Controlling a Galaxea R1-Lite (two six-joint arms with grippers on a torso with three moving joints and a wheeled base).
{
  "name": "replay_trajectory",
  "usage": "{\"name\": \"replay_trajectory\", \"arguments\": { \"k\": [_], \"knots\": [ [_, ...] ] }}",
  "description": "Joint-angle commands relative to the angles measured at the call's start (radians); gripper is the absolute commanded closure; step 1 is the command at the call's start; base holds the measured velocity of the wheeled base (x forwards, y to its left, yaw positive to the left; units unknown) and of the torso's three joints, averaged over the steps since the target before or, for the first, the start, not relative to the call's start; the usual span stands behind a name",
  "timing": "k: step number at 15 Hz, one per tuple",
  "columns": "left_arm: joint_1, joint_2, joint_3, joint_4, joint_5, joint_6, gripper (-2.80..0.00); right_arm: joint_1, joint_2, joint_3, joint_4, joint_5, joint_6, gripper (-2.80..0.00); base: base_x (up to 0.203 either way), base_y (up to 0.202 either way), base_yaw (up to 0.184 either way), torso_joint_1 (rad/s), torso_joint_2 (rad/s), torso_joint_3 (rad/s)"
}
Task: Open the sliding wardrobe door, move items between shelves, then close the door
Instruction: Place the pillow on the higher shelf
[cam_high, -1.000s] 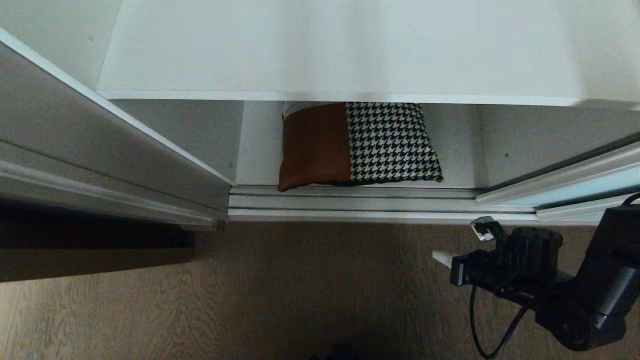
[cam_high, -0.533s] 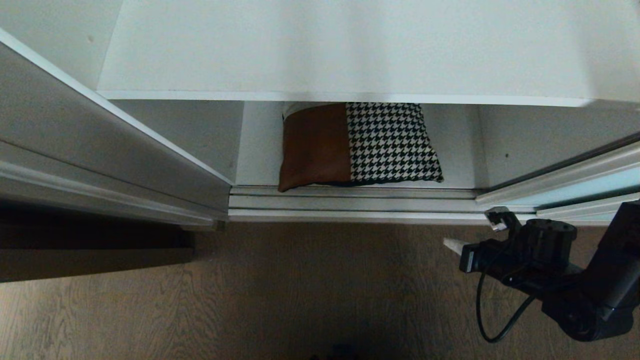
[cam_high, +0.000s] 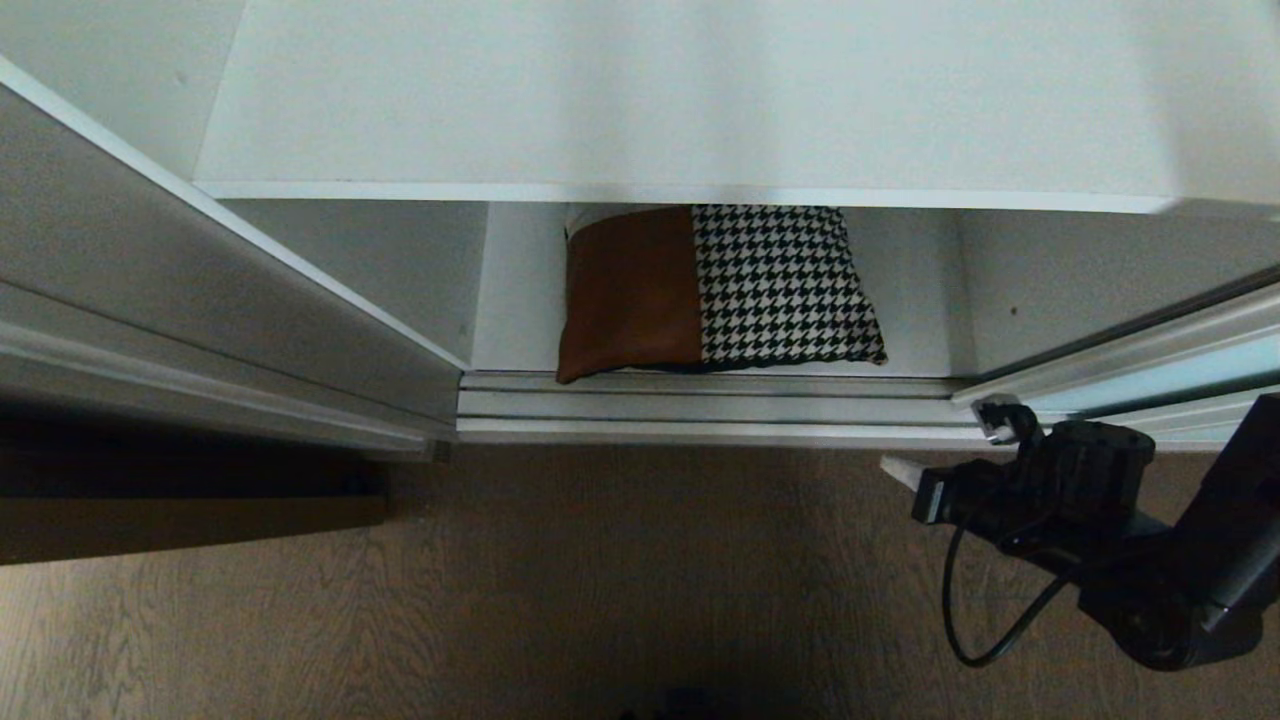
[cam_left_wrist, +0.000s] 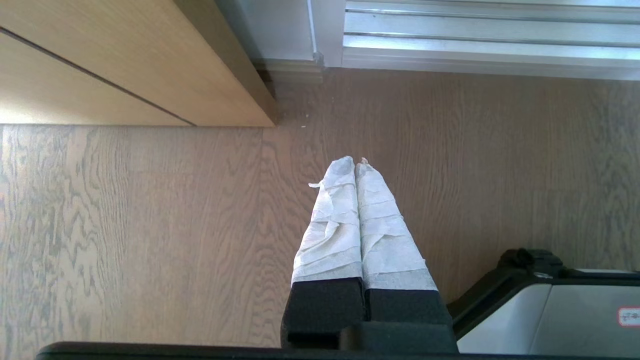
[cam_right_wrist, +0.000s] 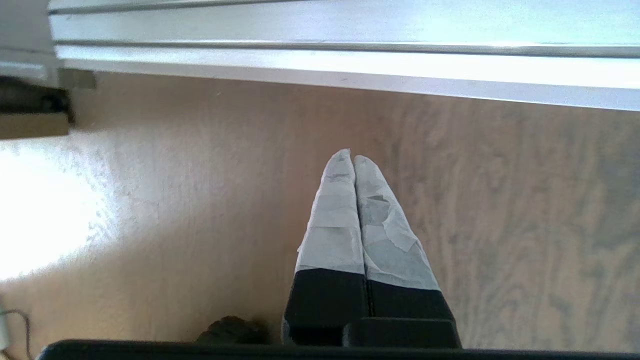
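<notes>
Low at the right, the right tool (cam_high: 900, 470) hangs pinched narrow and empty beside the sliding wardrobe door (cam_high: 1150, 350). With the cushion (cam_high: 715, 290) on the bottom shelf (cam_high: 920, 300), closing seems next: press that frame leftward.

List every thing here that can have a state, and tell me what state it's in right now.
sliding wardrobe door: slid aside to the right, opening clear
cushion: lying flat on the lower shelf, untouched
upper shelf: nothing on the part in view
left pincer: shut, holding nothing, over the wooden floor
right pincer: shut, holding nothing, over the floor before the door track
</notes>
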Motion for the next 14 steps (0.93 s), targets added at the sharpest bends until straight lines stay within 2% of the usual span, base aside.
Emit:
{"name": "replay_trajectory", "arguments": {
  "k": [1,4,5,6,9,14],
  "knots": [
    [0.0,0.001,0.002,0.0,0.0,0.0,0.0,0.015,0.002,0.001,-0.002,0.002,0.001,0.0,0.0,0.0,0.0,0.0,0.0,0.0],
    [0.001,0.001,0.002,0.0,0.0,0.0,0.0,0.029,0.002,-0.043,0.026,-0.017,-0.002,0.0,0.0,0.0,0.0,0.0,0.0,0.0],
    [0.001,0.001,0.002,0.0,0.0,0.0,0.0,0.03,0.0,-0.064,0.056,-0.049,-0.011,0.0,0.0,0.0,0.0,0.0,0.0,0.0],
    [0.0,0.001,0.002,0.0,0.0,0.0,0.0,0.029,-0.012,-0.067,0.066,-0.06,-0.032,-2.8,0.0,0.0,0.0,0.0,0.0,0.0],
    [0.0,0.001,0.002,0.0,0.0,0.0,0.0,0.029,0.025,-0.093,0.032,-0.063,-0.077,-2.8,0.0,0.0,0.0,0.0,0.0,0.0],
    [0.0,0.001,0.002,0.0,0.0,0.0,0.0,0.019,0.116,-0.174,-0.011,-0.044,-0.069,-2.8,0.0,0.0,0.0,0.0,0.0,0.0]
  ]
}}
